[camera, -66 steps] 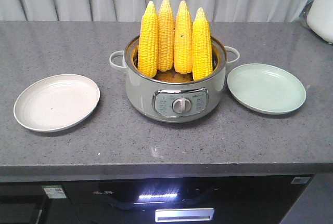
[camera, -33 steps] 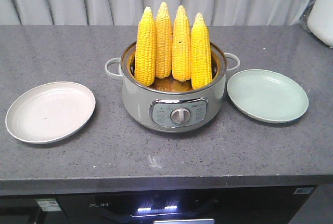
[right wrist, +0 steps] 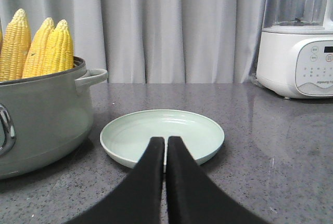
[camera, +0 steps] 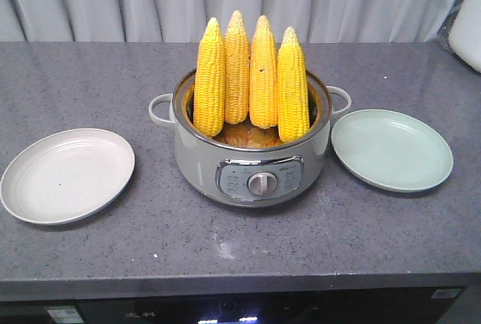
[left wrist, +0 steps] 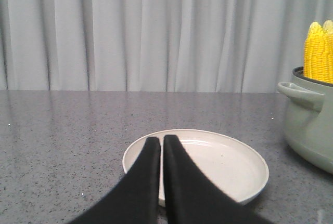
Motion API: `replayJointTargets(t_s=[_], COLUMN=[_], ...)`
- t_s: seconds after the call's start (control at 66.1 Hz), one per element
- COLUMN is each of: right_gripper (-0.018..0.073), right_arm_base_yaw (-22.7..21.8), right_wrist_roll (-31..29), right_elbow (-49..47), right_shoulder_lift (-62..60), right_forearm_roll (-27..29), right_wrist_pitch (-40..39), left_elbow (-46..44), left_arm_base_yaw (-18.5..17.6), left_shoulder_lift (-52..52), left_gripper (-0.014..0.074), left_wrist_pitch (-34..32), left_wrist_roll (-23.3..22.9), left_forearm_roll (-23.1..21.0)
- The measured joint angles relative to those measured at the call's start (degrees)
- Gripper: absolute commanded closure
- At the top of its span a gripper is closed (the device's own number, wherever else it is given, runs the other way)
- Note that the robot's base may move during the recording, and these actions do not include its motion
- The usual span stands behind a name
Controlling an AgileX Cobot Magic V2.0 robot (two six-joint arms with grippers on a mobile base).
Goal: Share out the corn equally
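I'm at the start: all four corn cobs stand in the pot, none on the white plate or green plate. My left gripper and right gripper are closed, holding nothing; next, one must open for a cob

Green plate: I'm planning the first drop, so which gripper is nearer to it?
Right. The right gripper sits just before the green plate; the left gripper sits before the white plate, across the pot.
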Motion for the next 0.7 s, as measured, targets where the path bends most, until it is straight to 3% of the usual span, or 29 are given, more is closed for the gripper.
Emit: replayJointTargets(t_s=[0.696], right_gripper=[0.0561], right_arm_base_yaw=[0.0], right_wrist_roll=[0.0], right_elbow=[0.0], right_shoulder_lift=[0.0], right_forearm_roll=[0.0], right_wrist_pitch=[0.0], left_elbow=[0.0], left_arm_base_yaw=[0.0], left_shoulder_lift=[0.0], left_gripper=[0.0603], left_wrist_pitch=[0.0], left_wrist_roll=[0.0], left_forearm_roll=[0.0])
